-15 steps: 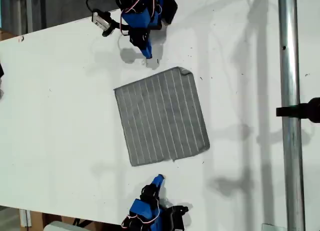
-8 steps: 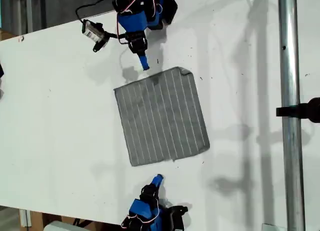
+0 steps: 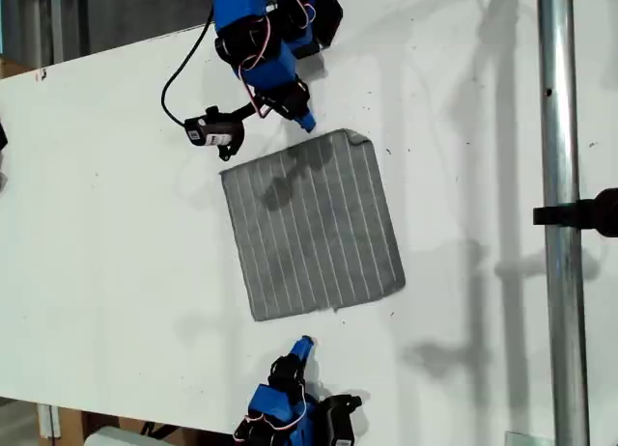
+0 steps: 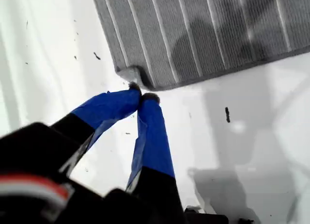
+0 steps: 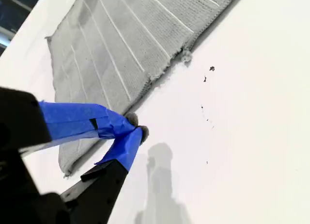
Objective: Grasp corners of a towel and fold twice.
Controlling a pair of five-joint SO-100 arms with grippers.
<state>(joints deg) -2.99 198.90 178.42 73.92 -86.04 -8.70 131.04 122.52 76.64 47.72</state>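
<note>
The towel (image 3: 311, 224) lies flat on the white table, grey with thin pale stripes. In the exterior view my first gripper (image 3: 307, 125) reaches in from the top, shut and empty, its tips just off the towel's upper edge. The first wrist view shows my first gripper (image 4: 140, 95) a short way from a turned-over corner (image 4: 130, 74), the same corner (image 3: 359, 137) as at the towel's upper right in the exterior view. From the bottom edge comes my second gripper (image 3: 305, 345), shut, short of the towel's lower edge. My second gripper (image 5: 136, 128) holds nothing, with the towel (image 5: 121, 44) beside it.
A metal pole (image 3: 557, 176) runs down the exterior view's right side with a black clamp (image 3: 579, 214) on it. A small camera on a black cable (image 3: 212, 132) hangs beside the first arm, near the towel's upper left corner (image 3: 225, 175). A loose tuft (image 5: 184, 55) sticks out of the towel's edge.
My first arm has swung round, its gripper moving toward the exterior view's right and closer to the towel's upper edge. Its camera dropped lower. The second arm and the towel have not moved.
</note>
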